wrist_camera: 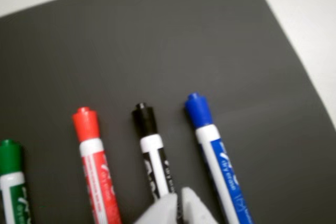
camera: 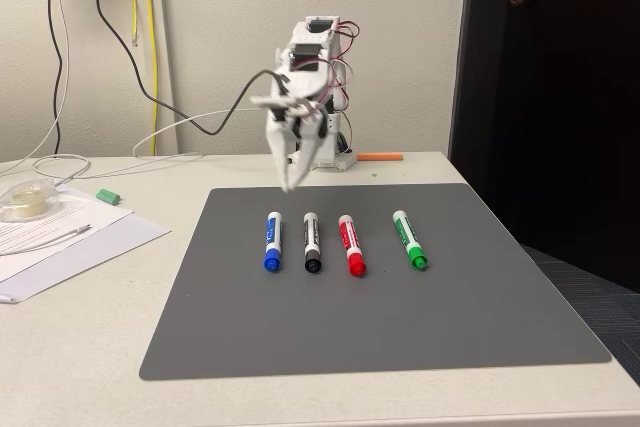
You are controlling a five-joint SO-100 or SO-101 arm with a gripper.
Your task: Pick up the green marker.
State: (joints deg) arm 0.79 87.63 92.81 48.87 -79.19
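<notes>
The green marker lies at the right end of a row of markers on the dark grey mat, cap toward the camera in the fixed view. In the wrist view the green marker is at the left edge, partly cut off. My gripper hangs in the air over the mat's back edge, above the blue and black markers and well to the left of the green one in the fixed view. Its white fingertips enter the wrist view from the bottom, close together over the black marker's barrel, holding nothing.
A blue marker, a black marker and a red marker lie left of the green one. Papers, a tape roll and a small light-green piece sit at left. An orange object lies near the arm's base.
</notes>
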